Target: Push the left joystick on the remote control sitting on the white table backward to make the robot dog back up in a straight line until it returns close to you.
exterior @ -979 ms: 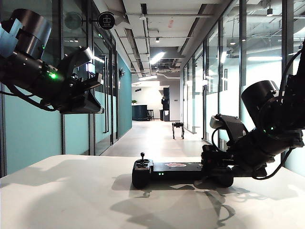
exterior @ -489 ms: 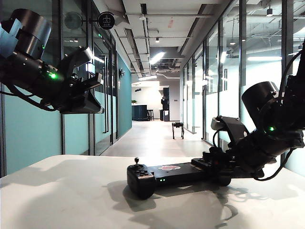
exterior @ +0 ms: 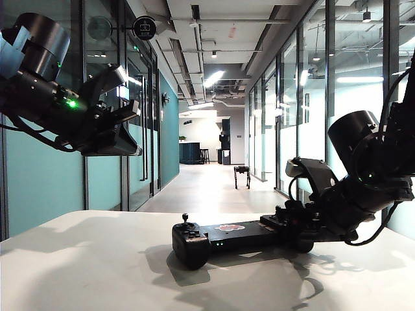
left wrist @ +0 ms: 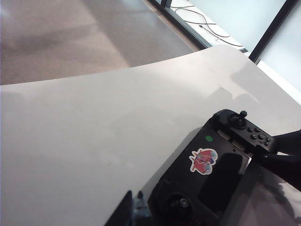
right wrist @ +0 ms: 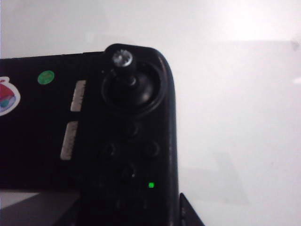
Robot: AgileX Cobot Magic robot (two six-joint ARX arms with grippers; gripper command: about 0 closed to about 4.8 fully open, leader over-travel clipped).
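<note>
The remote control [exterior: 224, 236] sits skewed on the white table [exterior: 84, 272], and the right gripper [exterior: 288, 223] clamps its right end. The left gripper [exterior: 126, 126] hovers high; its jaws are shut. I'd keep that clamp firm, then nudge the left joystick [exterior: 185, 220] straight back. The robot dog [exterior: 242, 175] stands far down the corridor.

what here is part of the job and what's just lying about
Part of the job: remote control; left joystick; robot dog down the corridor; white table; right claw on the remote's right end; left claw raised on the left.
Just there: right joystick; red-and-white sticker; cables on the floor; round hanging sign.
</note>
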